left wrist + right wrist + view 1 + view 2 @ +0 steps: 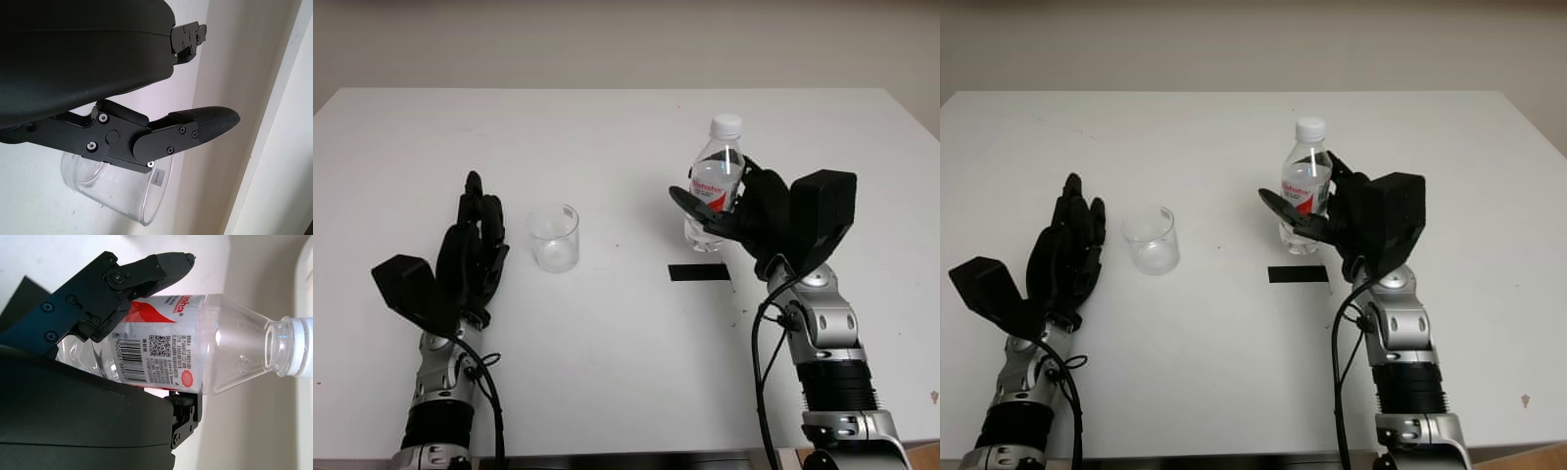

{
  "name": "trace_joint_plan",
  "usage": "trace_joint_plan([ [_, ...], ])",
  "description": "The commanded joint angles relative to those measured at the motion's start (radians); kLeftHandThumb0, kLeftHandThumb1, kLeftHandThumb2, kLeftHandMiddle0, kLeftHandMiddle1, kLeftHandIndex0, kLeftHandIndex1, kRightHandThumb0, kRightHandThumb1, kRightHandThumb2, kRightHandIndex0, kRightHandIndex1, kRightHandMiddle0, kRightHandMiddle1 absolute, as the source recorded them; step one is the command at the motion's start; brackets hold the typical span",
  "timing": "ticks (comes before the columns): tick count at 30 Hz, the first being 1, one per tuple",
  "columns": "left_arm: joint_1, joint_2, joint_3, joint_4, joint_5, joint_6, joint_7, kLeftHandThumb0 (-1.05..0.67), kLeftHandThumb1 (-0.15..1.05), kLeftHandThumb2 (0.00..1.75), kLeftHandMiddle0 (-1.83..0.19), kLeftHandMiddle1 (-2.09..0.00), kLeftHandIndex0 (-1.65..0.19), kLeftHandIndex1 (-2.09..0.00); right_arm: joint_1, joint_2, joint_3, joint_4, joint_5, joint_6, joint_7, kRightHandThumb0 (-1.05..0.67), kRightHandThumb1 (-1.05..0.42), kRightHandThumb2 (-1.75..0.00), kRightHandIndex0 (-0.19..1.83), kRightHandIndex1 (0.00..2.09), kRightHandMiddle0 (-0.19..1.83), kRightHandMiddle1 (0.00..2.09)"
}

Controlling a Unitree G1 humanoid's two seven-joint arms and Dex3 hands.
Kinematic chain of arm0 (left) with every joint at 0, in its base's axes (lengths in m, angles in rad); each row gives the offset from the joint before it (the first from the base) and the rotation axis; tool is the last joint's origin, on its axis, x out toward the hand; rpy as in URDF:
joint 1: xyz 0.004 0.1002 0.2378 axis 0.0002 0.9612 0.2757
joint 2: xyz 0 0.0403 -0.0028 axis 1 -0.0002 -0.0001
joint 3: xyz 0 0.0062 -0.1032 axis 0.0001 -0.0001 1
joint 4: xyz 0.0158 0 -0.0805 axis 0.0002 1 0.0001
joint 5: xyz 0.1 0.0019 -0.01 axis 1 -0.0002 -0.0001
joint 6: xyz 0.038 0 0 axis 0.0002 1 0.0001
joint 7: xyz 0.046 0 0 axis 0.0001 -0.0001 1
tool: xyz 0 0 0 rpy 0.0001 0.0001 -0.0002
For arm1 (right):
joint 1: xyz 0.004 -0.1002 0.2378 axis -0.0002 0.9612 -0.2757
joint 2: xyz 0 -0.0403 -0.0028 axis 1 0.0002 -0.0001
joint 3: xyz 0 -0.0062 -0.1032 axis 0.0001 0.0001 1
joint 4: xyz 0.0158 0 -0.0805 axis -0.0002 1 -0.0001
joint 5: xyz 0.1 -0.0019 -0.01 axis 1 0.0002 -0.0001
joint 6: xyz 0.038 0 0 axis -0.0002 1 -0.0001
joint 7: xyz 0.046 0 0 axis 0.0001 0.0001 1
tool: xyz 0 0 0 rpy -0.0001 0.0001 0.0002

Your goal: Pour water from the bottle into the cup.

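One capped bottle (717, 181) stands upright, clamped in the right hand (744, 211). One cup (554, 236) holds nothing visible. The left hand (475, 250), open, is just beside the cup.

The table (626, 127) is viewed from above by both eye cameras, which share nearly the whole scene. The cup (122, 188) and bottle (195, 350) are seen super close by the wrist cameras.
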Motion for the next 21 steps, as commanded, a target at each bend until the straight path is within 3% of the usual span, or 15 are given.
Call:
trace_joint_plan([
  [1,0.045,-0.010,-0.003,0.015,0.001,0.019,0.001,-0.73,1.05,0.64,0.17,-0.05,0.19,-0.03,0.000,0.013,0.012,0.038,-0.026,-0.035,-0.019,-0.42,-1.05,-0.48,1.29,2.09,0.88,2.09],
  [8,0.053,-0.008,-0.002,0.000,0.003,0.027,0.004,-0.73,1.05,0.65,0.16,-0.06,0.19,-0.03,0.001,0.035,0.021,0.150,-0.059,-0.123,-0.031,-0.44,-1.05,-0.49,1.28,2.09,0.83,2.09],
  [21,0.049,0.007,0.005,0.000,-0.005,0.040,-0.010,-0.73,1.05,0.65,0.17,-0.05,0.19,-0.04,0.073,0.090,-0.005,0.128,0.008,-0.153,0.009,-0.45,-1.05,-0.50,1.44,2.09,0.98,2.09],
])
